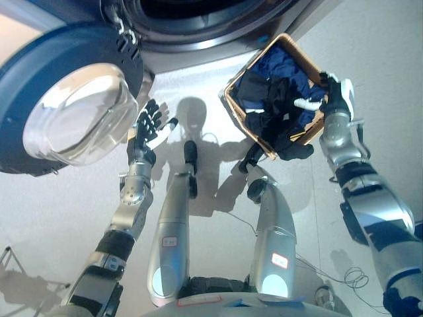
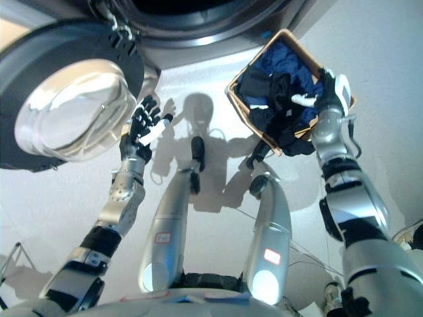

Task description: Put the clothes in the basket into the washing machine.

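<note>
I took the washing machine (image 1: 198, 26) as my reference landmark; its dark drum opening sat at the top centre of both eye views, and its round door (image 1: 69, 99) stood swung open to the left of that opening, the clear glass bowl of the door facing the camera. The wicker basket (image 1: 232, 99) stood on the floor below and to the right of the drum opening, its open side turned toward the camera. The clothes (image 1: 277, 92), dark blue and black pieces, lay inside the basket, and part of the black fabric hung over the basket's lower rim. None of the clothes were inside the drum. The right robot hand (image 2: 328, 94) was at the basket's right edge, on the side away from the washing machine door, its fingers spread open over the rim and not grasping the basket, with one white-tipped finger lying across the dark cloth. The left robot hand (image 1: 151, 125) was below the washing machine, just beside the lower right edge of the open door, released, with its fingers spread straight and its palm empty. I could not tell whether the left robot hand touched the door. The pale floor (image 1: 53, 224) lay below the washing machine, behind both arms.
</note>
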Available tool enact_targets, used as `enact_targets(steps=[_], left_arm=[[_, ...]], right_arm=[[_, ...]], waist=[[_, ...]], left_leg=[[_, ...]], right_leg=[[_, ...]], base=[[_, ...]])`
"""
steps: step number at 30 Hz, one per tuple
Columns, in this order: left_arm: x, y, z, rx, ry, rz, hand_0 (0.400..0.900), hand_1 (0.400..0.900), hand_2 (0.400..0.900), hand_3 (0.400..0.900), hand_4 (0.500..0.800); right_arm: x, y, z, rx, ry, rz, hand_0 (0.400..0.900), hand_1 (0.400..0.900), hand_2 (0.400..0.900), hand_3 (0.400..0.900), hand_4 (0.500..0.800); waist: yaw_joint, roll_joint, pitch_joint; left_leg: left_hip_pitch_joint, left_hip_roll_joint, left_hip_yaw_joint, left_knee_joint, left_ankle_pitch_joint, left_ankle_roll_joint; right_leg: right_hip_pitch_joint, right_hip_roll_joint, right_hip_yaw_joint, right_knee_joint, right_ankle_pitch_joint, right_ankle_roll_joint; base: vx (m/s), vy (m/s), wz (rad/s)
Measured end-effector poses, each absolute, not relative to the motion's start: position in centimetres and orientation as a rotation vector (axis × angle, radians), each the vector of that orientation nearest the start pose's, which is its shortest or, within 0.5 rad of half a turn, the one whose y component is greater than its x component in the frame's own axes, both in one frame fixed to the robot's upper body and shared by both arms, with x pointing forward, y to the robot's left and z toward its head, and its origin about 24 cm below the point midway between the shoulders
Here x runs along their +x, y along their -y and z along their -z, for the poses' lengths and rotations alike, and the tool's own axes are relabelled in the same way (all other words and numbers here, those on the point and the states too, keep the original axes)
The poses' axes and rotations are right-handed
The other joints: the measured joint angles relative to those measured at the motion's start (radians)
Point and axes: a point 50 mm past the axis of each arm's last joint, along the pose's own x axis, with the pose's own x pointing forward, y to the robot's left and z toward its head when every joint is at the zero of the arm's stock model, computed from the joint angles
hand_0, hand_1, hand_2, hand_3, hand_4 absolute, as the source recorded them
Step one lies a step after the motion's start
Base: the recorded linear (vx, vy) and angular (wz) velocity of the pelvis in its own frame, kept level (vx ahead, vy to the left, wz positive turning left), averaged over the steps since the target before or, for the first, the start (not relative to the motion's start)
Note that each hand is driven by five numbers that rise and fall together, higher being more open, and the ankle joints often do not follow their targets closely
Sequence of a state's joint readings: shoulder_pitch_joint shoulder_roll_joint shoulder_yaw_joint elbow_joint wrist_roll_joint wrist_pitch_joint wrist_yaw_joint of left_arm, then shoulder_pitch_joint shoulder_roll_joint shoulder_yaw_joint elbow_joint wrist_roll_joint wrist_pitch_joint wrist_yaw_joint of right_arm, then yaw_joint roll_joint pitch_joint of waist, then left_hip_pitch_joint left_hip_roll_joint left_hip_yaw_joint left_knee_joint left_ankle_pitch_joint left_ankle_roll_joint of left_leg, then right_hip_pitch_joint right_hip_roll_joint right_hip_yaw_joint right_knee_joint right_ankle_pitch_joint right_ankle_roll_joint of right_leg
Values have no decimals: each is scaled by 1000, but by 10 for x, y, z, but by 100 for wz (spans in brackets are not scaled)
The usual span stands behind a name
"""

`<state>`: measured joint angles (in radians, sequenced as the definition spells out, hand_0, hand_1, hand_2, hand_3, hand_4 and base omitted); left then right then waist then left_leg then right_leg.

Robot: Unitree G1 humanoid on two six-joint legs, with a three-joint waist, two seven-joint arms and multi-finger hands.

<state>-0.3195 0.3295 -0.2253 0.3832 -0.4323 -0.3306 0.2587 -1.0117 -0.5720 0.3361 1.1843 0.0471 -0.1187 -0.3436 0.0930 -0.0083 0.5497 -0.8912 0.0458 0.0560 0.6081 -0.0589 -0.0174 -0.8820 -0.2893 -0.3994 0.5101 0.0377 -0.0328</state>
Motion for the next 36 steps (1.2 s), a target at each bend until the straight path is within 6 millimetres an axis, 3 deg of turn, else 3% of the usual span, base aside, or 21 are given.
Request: enact_targets(steps=[4,13,20,28,29,30,31,33,36], left_arm=[[310,-172,-90,-95,274,-86,900,900,900,900,800],[309,-176,-112,-84,369,-97,900,900,900,900,800],[309,-175,-124,-84,414,-93,900,900,900,900,800],[307,-174,-123,-96,406,-85,900,900,900,900,800],[307,-174,-123,-97,408,-84,900,900,900,900,800],[307,-174,-124,-97,410,-82,900,900,900,900,800],[307,-174,-124,-96,410,-83,900,900,900,900,800],[307,-174,-124,-97,410,-82,900,900,900,900,800],[307,-175,-124,-104,405,-77,900,900,900,900,800]], right_arm=[[403,270,-193,-717,101,457,900,900,900,900,800],[407,272,-225,-781,134,509,900,900,900,900,800],[407,272,-215,-826,100,505,900,900,900,900,800],[407,273,-207,-869,47,516,900,900,900,900,800],[407,273,-207,-867,47,519,651,651,651,651,651],[407,273,-207,-865,48,522,575,575,575,575,605],[407,273,-208,-864,48,523,553,553,553,553,592],[406,277,-211,-856,51,536,400,400,400,400,500],[402,288,-216,-858,49,567,400,400,400,400,500]], waist=[[16,0,0],[18,-1,0],[27,1,2],[41,2,2],[42,2,2],[43,2,2],[43,2,2],[44,2,2],[56,2,2]], left_leg=[[-146,2,-17,123,-37,4],[-379,-13,-30,316,-82,22],[-506,-15,-14,470,-131,50],[-557,-32,-7,555,-157,63],[-561,-32,-6,562,-160,64],[-566,-33,-5,568,-161,64],[-572,-33,-5,578,-165,65],[-585,-33,-3,599,-171,65],[-595,-33,-4,628,-183,62]], right_leg=[[-135,-29,10,126,-46,-10],[-359,-83,44,301,-77,-25],[-494,-125,93,444,-107,-27],[-555,-156,129,533,-134,-23],[-561,-159,134,543,-137,-23],[-567,-159,137,548,-137,-22],[-575,-161,141,559,-141,-23],[-591,-169,145,583,-150,-27],[-605,-171,154,615,-164,-30]], base=[[-75,-8,7],[-40,4,0],[0,0,4],[13,2,2],[0,0,0],[8,-2,3],[0,0,0],[0,0,0],[0,0,0]])
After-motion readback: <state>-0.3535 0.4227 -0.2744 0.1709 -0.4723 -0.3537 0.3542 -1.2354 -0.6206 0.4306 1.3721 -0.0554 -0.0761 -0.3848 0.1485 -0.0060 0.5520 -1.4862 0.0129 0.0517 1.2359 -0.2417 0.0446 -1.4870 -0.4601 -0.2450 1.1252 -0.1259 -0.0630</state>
